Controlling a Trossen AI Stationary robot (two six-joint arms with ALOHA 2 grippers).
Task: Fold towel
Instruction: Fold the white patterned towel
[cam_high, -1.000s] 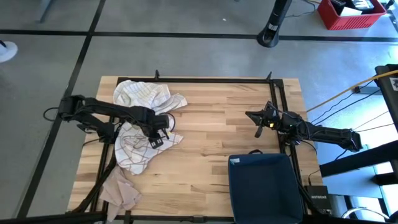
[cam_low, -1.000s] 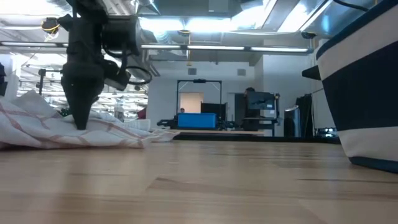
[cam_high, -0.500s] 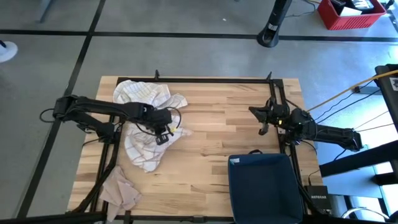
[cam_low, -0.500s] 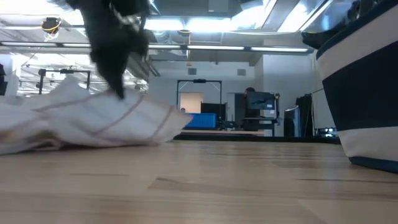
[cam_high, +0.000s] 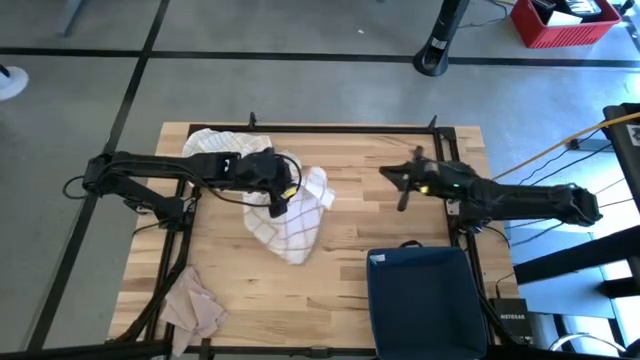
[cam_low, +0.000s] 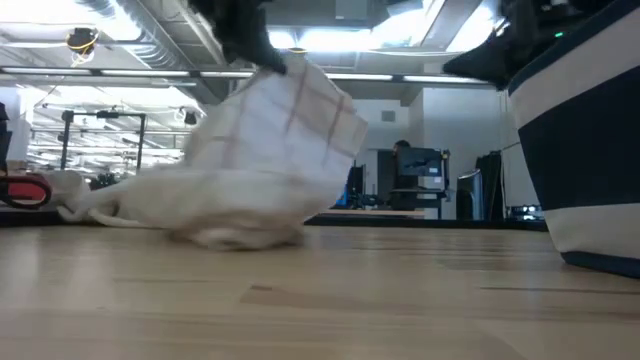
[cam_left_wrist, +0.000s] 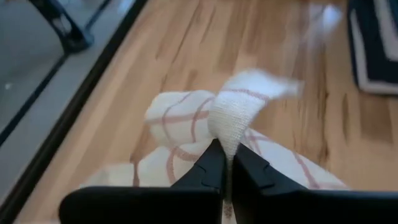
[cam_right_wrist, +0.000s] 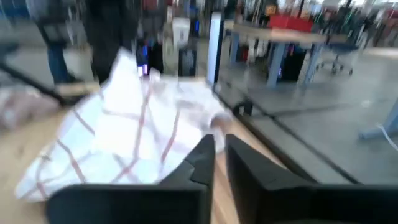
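White checked towel (cam_high: 292, 207) hangs bunched from our left claw (cam_high: 279, 193), pinched on a fold above the desk (cam_high: 380, 215) middle, so we judge we are mid-pickup, and next our right claw (cam_high: 400, 186), fingers nearly together, must take a corner.

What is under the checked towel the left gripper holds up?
The left gripper, shut on the checked towel, lifts one end; the rest drapes on the bare wooden table. Whatever lies beneath the draped part is hidden. A second towel lies in front of it.
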